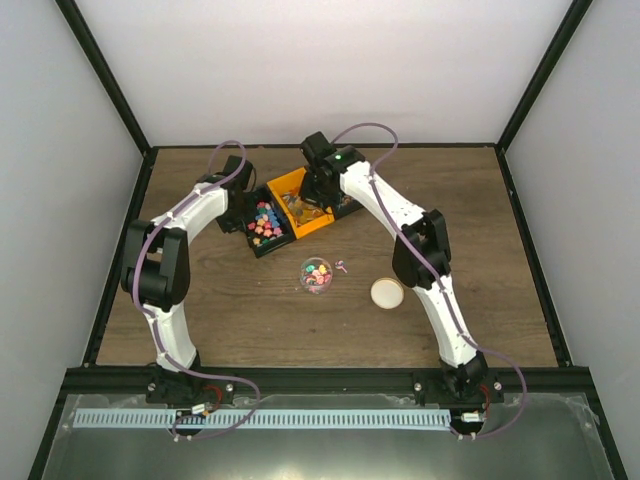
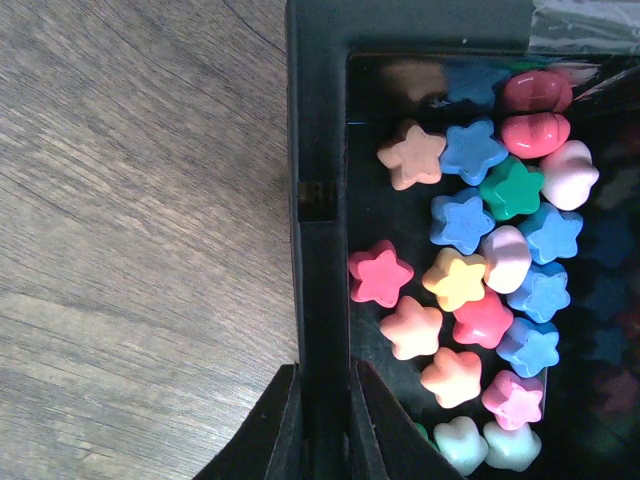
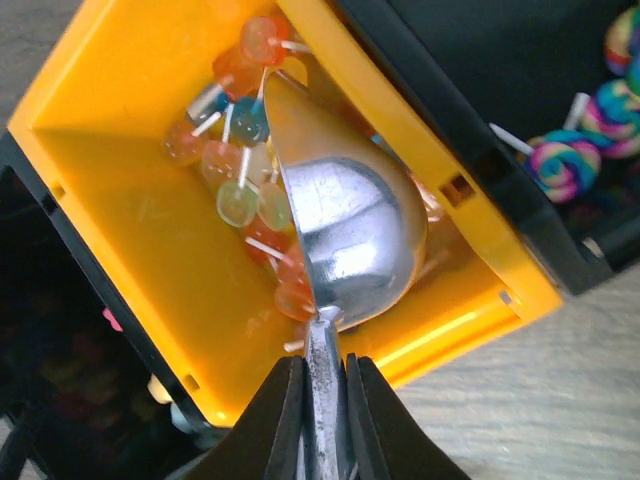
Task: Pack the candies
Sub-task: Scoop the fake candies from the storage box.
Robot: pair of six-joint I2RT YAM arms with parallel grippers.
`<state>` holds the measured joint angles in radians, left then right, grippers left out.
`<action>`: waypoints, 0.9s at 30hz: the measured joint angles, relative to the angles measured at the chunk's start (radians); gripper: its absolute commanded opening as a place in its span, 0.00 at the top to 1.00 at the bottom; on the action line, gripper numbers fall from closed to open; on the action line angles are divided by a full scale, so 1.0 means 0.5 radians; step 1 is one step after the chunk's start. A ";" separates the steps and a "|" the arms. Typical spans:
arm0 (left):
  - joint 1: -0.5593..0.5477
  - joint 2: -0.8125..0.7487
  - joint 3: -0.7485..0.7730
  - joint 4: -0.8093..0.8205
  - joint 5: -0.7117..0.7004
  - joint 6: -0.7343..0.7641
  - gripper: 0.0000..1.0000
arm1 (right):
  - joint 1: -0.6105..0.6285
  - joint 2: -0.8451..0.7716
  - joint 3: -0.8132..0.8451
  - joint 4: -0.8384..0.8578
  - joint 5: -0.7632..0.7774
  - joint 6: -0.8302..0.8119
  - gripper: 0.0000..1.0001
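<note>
The candies (image 2: 470, 270) are small star and heart sweets in pink, blue, green, yellow and orange, lying in a black bin (image 2: 320, 120). They also show in the top view (image 1: 265, 223). My left gripper (image 2: 325, 375) is shut on the black bin's side wall. My right gripper (image 3: 323, 365) is shut on the handle of a metal scoop (image 3: 350, 230). The scoop's bowl is down in an orange bin (image 3: 110, 180) among round lollipops (image 3: 240, 200). A clear jar (image 1: 316, 274) in front of the bins holds a few candies.
A cream round lid (image 1: 387, 292) lies right of the jar. One stray pink sweet (image 1: 342, 266) lies between them. Another black bin with swirl lollipops (image 3: 565, 165) adjoins the orange bin. Black frame rails edge the wooden table (image 1: 480, 200).
</note>
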<state>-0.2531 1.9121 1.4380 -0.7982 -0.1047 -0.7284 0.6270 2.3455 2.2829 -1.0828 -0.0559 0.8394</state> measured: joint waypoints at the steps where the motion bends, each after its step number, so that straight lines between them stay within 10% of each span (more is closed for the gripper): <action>1: 0.000 0.000 0.000 0.000 0.000 0.000 0.96 | 0.000 0.017 0.005 0.035 -0.020 -0.025 0.99; 9: 0.000 0.001 0.000 0.002 -0.008 -0.029 0.96 | -0.032 0.091 -0.098 0.446 -0.298 -0.155 0.99; 27: 0.010 -0.001 0.000 -0.010 -0.052 -0.070 0.96 | -0.253 -0.266 -1.416 2.017 -1.068 0.197 0.99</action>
<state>-0.2481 1.9118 1.4380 -0.8032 -0.1307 -0.7635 0.5007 2.2127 1.5749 -0.0742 -0.5900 0.9379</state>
